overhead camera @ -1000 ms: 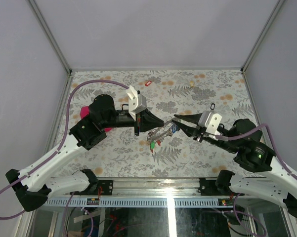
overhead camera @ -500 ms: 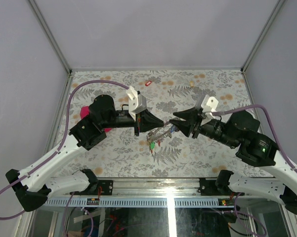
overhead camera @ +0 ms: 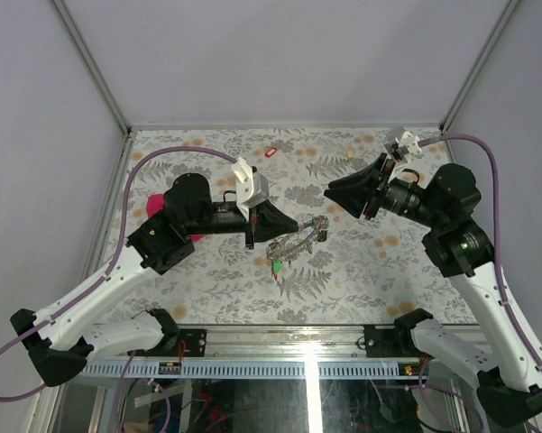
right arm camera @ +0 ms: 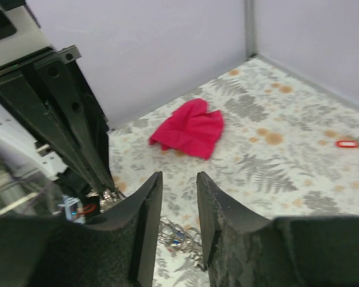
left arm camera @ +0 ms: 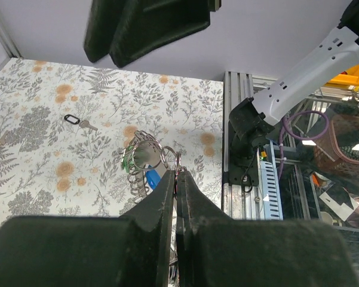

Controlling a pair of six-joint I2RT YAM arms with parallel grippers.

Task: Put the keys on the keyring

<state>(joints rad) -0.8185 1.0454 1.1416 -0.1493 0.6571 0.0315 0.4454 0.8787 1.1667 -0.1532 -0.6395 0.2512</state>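
The keyring (overhead camera: 299, 238) hangs in mid-table, a thin metal ring fringed with keys carrying green and blue tags. My left gripper (overhead camera: 295, 225) is shut on its rim; the left wrist view shows the jaws (left arm camera: 178, 172) pinching the wire with the keyring (left arm camera: 144, 160) beyond. My right gripper (overhead camera: 328, 191) hovers up and to the right of the ring, open and empty; in its own view the right gripper (right arm camera: 179, 175) sits above the keyring (right arm camera: 180, 237). Loose keys lie apart: a red-tagged key (overhead camera: 271, 152), a cream-tagged key (overhead camera: 350, 155) and a black-tagged key (left arm camera: 77, 120).
A magenta cloth (right arm camera: 190, 128) lies at the left side of the floral table (overhead camera: 343, 271), partly under the left arm. Grey walls close the back and both sides. The rail with the arm bases (overhead camera: 280, 343) runs along the near edge.
My right arm has drawn back from the keyring, up and to the right, and its jaws now stand a little wider. The left gripper and the ring have not moved.
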